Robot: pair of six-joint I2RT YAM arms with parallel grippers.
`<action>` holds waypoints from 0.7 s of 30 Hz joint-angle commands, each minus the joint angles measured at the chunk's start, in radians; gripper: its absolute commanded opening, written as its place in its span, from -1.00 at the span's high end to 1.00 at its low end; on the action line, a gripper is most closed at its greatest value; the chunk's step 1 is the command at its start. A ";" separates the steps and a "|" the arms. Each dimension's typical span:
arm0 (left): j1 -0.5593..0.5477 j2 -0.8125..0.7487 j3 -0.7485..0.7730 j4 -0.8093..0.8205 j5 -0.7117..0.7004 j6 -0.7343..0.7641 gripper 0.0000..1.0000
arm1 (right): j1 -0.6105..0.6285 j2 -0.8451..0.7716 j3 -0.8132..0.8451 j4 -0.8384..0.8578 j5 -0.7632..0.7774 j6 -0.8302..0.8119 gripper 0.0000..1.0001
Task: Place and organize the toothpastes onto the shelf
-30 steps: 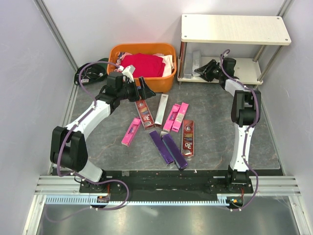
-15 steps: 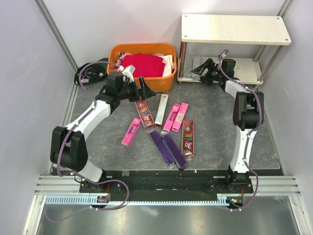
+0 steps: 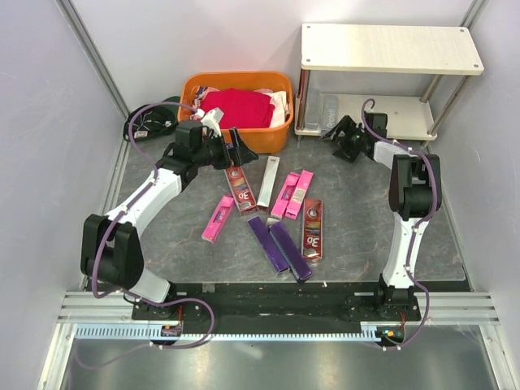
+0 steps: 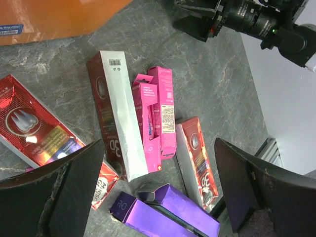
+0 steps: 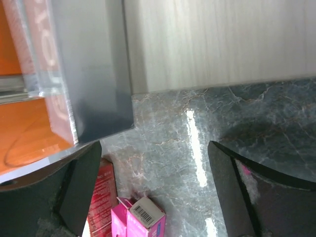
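Several toothpastes lie on the dark table: a dark red box (image 3: 240, 187), a silver one (image 3: 268, 180), two pink ones side by side (image 3: 292, 194), a lone pink one (image 3: 218, 218), two purple ones (image 3: 279, 246) and another dark red one (image 3: 312, 227). A silver-grey box (image 3: 327, 111) rests at the left end of the shelf's lower board (image 3: 406, 119). My right gripper (image 3: 340, 140) is open and empty just in front of that board; the silver-grey box (image 5: 89, 64) fills its view's upper left. My left gripper (image 3: 237, 152) hovers open above the first dark red box (image 4: 29, 128).
An orange basket (image 3: 236, 130) holding a red cloth (image 3: 237, 107) stands left of the shelf, close behind my left gripper. A black cap or bag lies left of the basket. The enclosure's pale walls close in both sides.
My right gripper opened, let go of the silver-grey box on the lower board and drew back out of the shelf toward the table. The left arm barely moved.
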 commanded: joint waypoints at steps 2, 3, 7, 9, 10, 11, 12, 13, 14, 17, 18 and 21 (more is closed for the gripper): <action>-0.001 -0.037 -0.006 0.006 0.009 0.042 -1.00 | 0.002 -0.101 -0.021 0.142 0.008 0.048 -0.83; -0.003 -0.036 -0.003 0.006 0.010 0.042 -1.00 | 0.004 -0.099 -0.018 0.146 0.006 0.054 -0.70; -0.003 -0.029 -0.003 0.006 0.012 0.043 -1.00 | 0.007 -0.105 -0.003 0.150 -0.012 0.062 -0.59; -0.001 -0.028 -0.002 0.006 0.010 0.043 -1.00 | 0.008 -0.127 -0.006 0.136 0.005 0.058 -0.59; -0.003 -0.025 -0.002 0.006 0.010 0.043 -1.00 | 0.008 -0.135 -0.010 0.131 0.016 0.051 -0.60; -0.003 -0.023 0.000 0.004 0.010 0.043 -1.00 | 0.008 -0.142 -0.012 0.127 0.044 0.046 -0.61; -0.003 -0.020 0.001 0.006 0.012 0.043 -1.00 | 0.008 -0.151 -0.012 0.127 0.065 0.042 -0.62; -0.003 -0.019 0.001 0.006 0.014 0.045 -1.00 | 0.008 -0.152 -0.011 0.125 0.091 0.040 -0.63; -0.003 -0.016 0.001 0.004 0.015 0.045 -1.00 | 0.008 -0.148 -0.003 0.125 0.117 0.039 -0.63; -0.003 -0.009 0.004 0.004 0.018 0.048 -1.00 | 0.008 -0.116 0.049 0.134 0.134 0.060 -0.62; -0.003 -0.011 0.004 0.003 0.018 0.046 -1.00 | 0.008 -0.101 0.078 0.136 0.144 0.068 -0.62; -0.003 -0.009 0.004 0.004 0.018 0.046 -0.99 | 0.008 -0.070 0.140 0.110 0.189 0.069 -0.60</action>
